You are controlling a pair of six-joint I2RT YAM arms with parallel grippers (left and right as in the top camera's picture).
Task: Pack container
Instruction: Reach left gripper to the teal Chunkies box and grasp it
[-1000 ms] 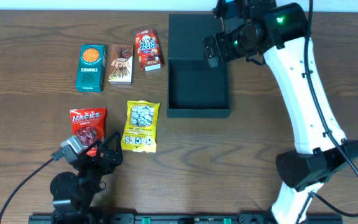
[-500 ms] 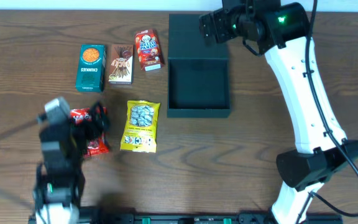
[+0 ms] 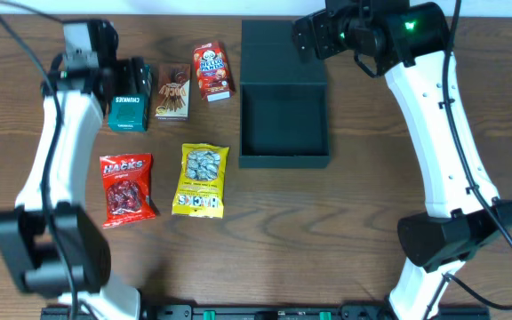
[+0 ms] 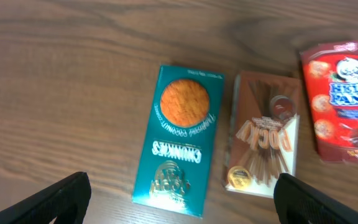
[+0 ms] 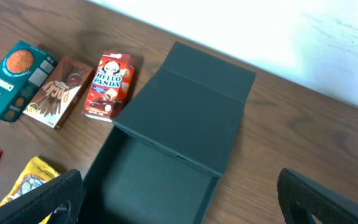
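Now that the left gripper point(image 4: 182, 202) has come over the far teal carton point(image 4: 182, 140), packing the container point(image 3: 284, 161) can start; it and the right gripper point(image 5: 179, 202) are wide open, empty.

place: robotics lab bench | seen: white robot arm point(image 3: 429, 124) mounted at wood-grain table point(image 3: 363, 204) (plain white wall point(image 5: 241, 25) behind)

teal carton point(image 3: 130, 114) partly under left tool point(image 3: 137, 78), red box point(image 4: 344, 99) edge-cropped

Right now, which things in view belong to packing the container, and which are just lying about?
Job (snacks likely the load): container, teal Chunkies carton, Pocky box, Hello Panda box, red Hacks bag, yellow Hacks bag.
Just there: black front rail.
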